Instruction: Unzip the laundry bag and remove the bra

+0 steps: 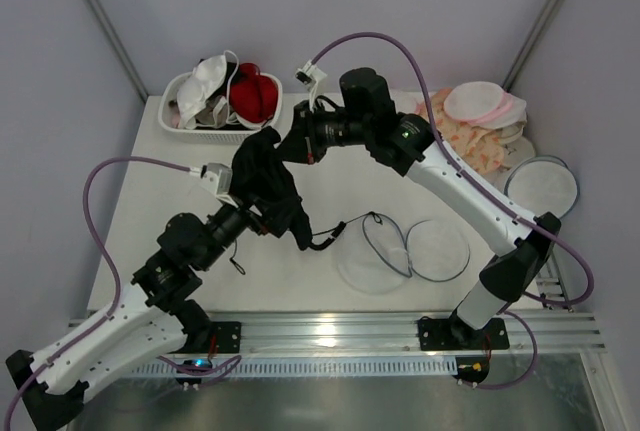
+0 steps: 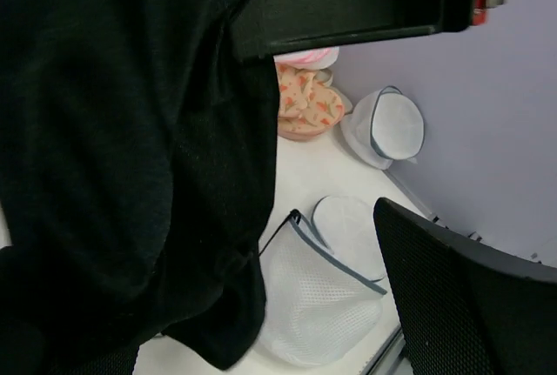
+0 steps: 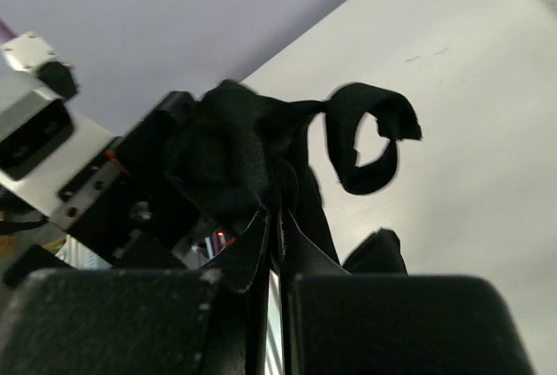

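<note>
Bra point(image 1: 268, 183) is out of the pouch and up in the air, a bunched black bundle strung between the two arms above the middle of the table point(image 1: 165, 213). The right gripper point(image 3: 275, 236) is clamped tight on a fold of it, the cloth squeezed between the closed fingers. The left gripper point(image 2: 309, 123) stands spread wide, and the fabric only hangs against it without being pinched. Just to the right lies the laundry bag point(image 1: 372, 263), unzipped, its two mesh halves splayed flat on the tabletop. A thin strap trails from the bra's lower end towards its rim, and I can't tell whether the two touch. To my eye the removal is all but done. What comes next is for the left gripper to close on the bra and the right gripper to let go. Bare tabletop lies to the left and between the arms. Crowding the back edge are the basket point(image 1: 185, 123) with a red bra point(image 1: 255, 96) and a white bra point(image 1: 210, 76). A rounded grey-rimmed mesh bag sits at the right edge.
</note>
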